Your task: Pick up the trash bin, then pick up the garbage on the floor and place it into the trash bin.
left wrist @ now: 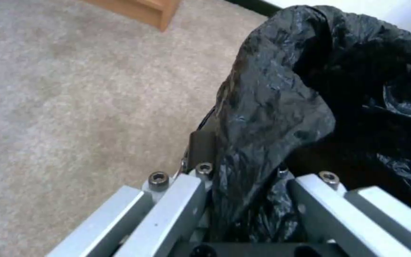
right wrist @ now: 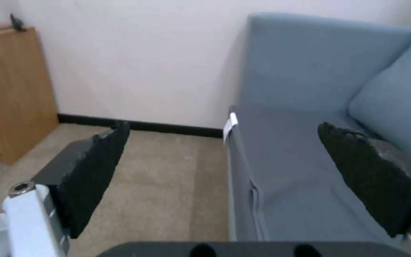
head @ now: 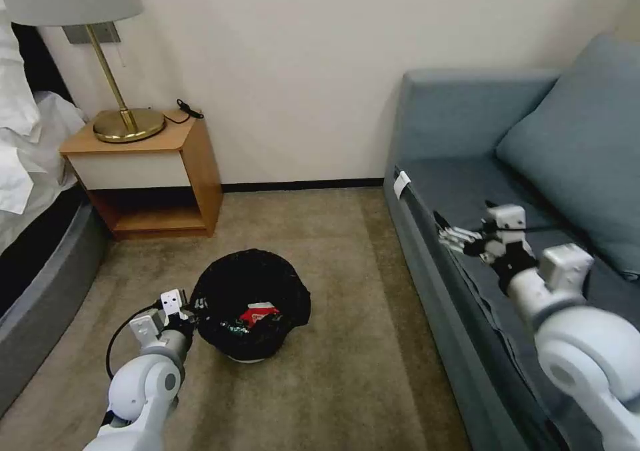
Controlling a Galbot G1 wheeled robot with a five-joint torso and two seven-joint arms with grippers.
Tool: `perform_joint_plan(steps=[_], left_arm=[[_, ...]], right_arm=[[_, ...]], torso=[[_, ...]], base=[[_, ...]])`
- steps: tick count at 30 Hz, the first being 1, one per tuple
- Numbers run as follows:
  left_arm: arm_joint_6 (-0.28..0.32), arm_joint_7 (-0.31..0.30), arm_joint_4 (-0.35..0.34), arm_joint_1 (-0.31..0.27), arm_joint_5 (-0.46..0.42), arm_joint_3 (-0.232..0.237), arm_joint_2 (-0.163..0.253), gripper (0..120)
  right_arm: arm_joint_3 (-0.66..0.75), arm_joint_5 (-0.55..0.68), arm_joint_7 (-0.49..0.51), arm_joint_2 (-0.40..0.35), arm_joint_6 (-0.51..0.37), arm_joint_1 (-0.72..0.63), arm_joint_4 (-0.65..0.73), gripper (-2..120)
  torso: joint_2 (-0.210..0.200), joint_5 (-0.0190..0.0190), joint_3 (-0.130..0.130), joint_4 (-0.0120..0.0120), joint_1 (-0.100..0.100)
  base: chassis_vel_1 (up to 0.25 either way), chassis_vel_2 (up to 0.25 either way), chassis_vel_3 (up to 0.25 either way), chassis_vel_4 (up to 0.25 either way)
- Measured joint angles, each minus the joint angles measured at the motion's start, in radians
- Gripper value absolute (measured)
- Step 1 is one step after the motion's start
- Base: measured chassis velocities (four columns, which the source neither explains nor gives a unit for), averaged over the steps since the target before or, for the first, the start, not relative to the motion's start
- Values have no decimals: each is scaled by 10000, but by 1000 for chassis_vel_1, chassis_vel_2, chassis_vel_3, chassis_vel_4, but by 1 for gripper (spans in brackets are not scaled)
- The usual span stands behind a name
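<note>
— Pinching the black liner at the near rim: left gripper [left wrist: 243, 200], jaws closed on a fold of the bag [left wrist: 272, 107], plastic bunched up between the metal fingers.

— And on the other side?

— Spread wide and holding nothing: right gripper [right wrist: 224, 178], raised over the front edge of the blue sofa [head: 467, 191], well apart from the bin.

— Whereabouts, the trash bin [head: 250, 301] itself?

— Standing on the carpet [head: 347, 384], just ahead of the left arm, between nightstand and sofa. White base peeking out under the bag. Inside, a red-and-white packet [head: 259, 314] plus something darker beside it, too dim to name.

— Which step, then?

— Looks like a late one: bag still gripped, about to be let go, base seemingly on the floor. Some litter already in. None spotted loose on the carpet from here.

— Needed for the next move?

— Probably just opening the left jaws to release the bag, the bin staying on the floor. Hard to say whether the hold includes the rim or only the loose plastic; if only the bag, likely to slide off the bin or tip it in a lift.

— Around it?

— Short beige carpet, flat and even. Wooden nightstand [head: 150, 171] with a brass lamp [head: 127, 121] against the pale wall, white bedding [head: 27, 151] at the far left, a large cushion [head: 587, 138] on the sofa.
</note>
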Motion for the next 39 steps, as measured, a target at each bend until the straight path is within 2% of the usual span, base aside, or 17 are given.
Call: perform_joint_plan(steps=[3, 8, 15, 18, 19, 23, 24, 33, 34, 38, 39], left_arm=[[158, -332, 132, -32, -408, -129, -27, 4], [239, -633, 330, -70, -491, -194, -70, 4], [241, -605, 441, -33, -427, -318, -73, 4], [241, -522, 461, -23, -401, -387, -48, 19], [241, -522, 461, -23, -401, -387, -48, 19], [262, -498, 394, 79, -297, -460, -32, 36], [262, -498, 394, 79, -297, -460, -32, 36], [341, -259, -152, 380, -66, -751, 144, 73], [341, -259, -152, 380, -66, -751, 144, 73], [381, -180, -560, 583, 106, -815, 220, 91], [381, -180, -560, 583, 106, -815, 220, 91]], right_arm=[[425, -250, -247, 315, 100, -548, 289, 100], [746, -568, -550, 696, 170, -1127, 747, 100], [951, -805, -733, 1045, 202, -1582, 1075, 100], [1061, -928, -818, 1273, 227, -1908, 1168, 100], [1061, -928, -818, 1273, 227, -1908, 1168, 100], [1108, -1166, -873, 1532, 263, -2162, 1174, 100], [1108, -1166, -873, 1532, 263, -2162, 1174, 100], [1143, -1279, -947, 1617, 295, -2283, 1163, 100], [1143, -1279, -947, 1617, 295, -2283, 1163, 100], [1152, -1324, -968, 1704, 306, -2325, 1158, 100], [1152, -1324, -968, 1704, 306, -2325, 1158, 100]], torso=[[0, 0, 0, 0, 0], [0, 0, 0, 1, 0], [0, 0, 0, 2, 0], [0, 0, 1, 0, 0], [0, 0, 1, 0, 0], [0, -1, 1, 0, 0], [0, -1, 1, 0, 0], [0, 0, 1, 0, 0], [0, 0, 1, 0, 0], [0, 1, 1, 1, 0], [0, 1, 1, 1, 0]], base=[[0, 0, 0, 0], [0, 0, 0, 0], [0, 0, 0, 0], [0, 0, 0, 0], [0, 0, 0, 0], [0, 0, 0, 0], [0, 0, 0, 0], [0, 0, 0, 0], [0, 0, 0, 0], [0, 0, 0, 0], [0, 0, 0, 0]])
